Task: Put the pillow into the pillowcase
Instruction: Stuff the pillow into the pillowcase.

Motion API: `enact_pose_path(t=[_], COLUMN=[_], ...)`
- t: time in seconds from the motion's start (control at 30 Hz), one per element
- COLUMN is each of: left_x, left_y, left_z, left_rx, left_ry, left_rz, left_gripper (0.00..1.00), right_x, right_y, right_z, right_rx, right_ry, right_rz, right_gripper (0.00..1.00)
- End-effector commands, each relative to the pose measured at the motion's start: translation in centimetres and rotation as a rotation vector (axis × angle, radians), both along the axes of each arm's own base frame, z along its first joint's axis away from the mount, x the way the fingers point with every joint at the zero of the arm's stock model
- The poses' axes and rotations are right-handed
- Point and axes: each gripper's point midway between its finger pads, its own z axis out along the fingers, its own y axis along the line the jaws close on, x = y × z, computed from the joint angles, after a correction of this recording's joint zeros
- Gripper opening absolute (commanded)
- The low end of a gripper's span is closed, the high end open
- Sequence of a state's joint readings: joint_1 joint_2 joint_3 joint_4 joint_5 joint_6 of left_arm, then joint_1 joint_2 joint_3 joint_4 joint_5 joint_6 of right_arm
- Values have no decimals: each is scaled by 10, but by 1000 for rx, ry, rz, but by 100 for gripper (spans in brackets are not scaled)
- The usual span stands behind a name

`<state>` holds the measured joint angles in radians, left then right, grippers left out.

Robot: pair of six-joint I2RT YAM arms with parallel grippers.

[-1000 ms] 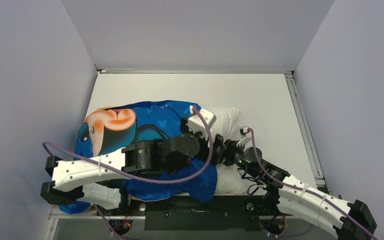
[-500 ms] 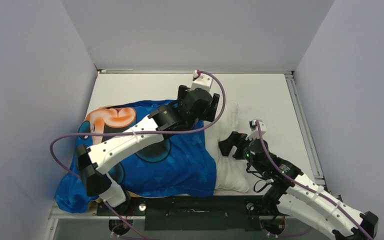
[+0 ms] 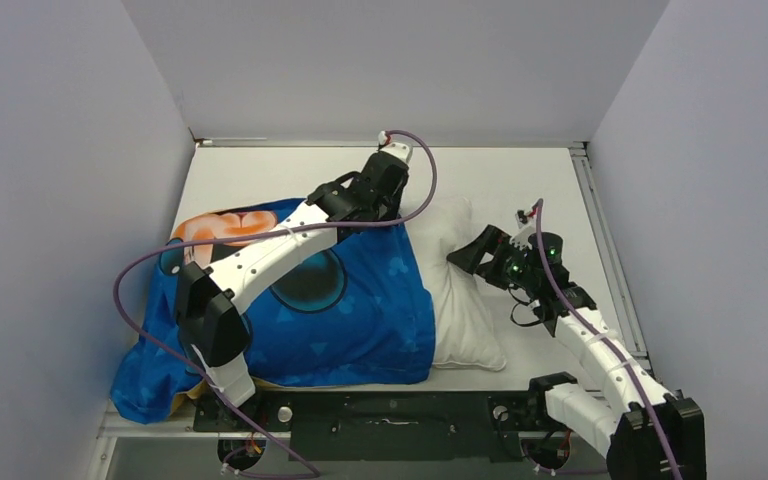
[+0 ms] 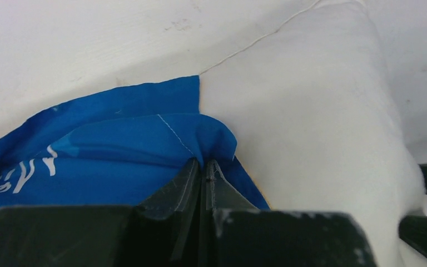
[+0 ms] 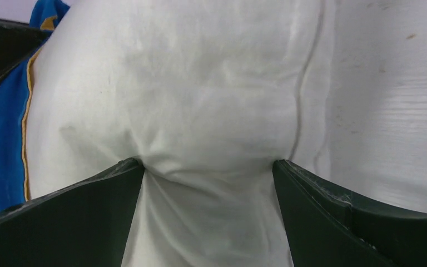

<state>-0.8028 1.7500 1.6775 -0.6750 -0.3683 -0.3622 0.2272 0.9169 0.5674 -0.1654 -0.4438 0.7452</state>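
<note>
1. Top view: found the pillow [image 3: 465, 290] lying right of the middle of the table [image 3: 520, 180]. Saw its left part covered by the pillowcase [image 3: 340, 310], spread blue face up toward the near-left corner (inside or merely under, impossible to tell from here). Saw the left gripper [image 3: 388, 200] at the case's far hem and the right gripper [image 3: 475, 255] on the bare pillow end.
2. Left wrist: saw the left gripper [image 4: 204, 167] clamped tight on a fold of the pillowcase [image 4: 117, 150] hem, right against the pillow [image 4: 311, 111].
3. Right wrist: saw the right gripper [image 5: 208, 167] spread wide, pressed into the pillow [image 5: 200, 83], pinching nothing.
4. Judged the pillow light and squashy, best gripped at its seamed edge. Judged the case thin and limp, best held by the hem.
</note>
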Motion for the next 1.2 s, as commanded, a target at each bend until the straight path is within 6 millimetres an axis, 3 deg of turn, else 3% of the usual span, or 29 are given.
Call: enact_pose_path(t=[0.0,0.07,0.23,0.27,0.33,0.5,0.57,0.63,0.77,0.9,1.0,1.17], left_x=[-26,-44,-111,-144,-179,-243,-256,-250,-210,-174,-162,-157], left_y=[-57,-81,-159,-192,-219,-257,-261,-256,-219,-161,-120,-58], left_z=[54,65,106,129,149,179,183,180,165,160,157,129], left_rx=[-255,-337,-557,-623,-668,-736,-739,-696,-536,-374,-293,-221], left_ry=[-34,-17,45,68,89,113,115,90,-34,-166,-217,-186], left_rz=[-209,-295,-583,-691,-791,-925,-944,-899,-700,-507,-408,-296], left_gripper=[0,0,0,0,0,0,0,0,3,52,75,85], right_x=[-2,-4,-24,-32,-35,-31,-30,-29,-29,-26,-25,-31], right_y=[37,49,83,100,109,112,113,113,108,97,86,57], right_z=[15,23,25,29,32,35,37,39,35,19,12,-1], right_rx=[230,337,482,509,524,558,574,580,556,462,364,165], right_ry=[-56,-107,-106,-125,-142,-152,-155,-157,-152,-108,-102,-77], right_rz=[183,230,345,391,410,389,383,379,344,270,227,151], right_gripper=[91,98,54,35,24,17,16,16,22,40,60,92])
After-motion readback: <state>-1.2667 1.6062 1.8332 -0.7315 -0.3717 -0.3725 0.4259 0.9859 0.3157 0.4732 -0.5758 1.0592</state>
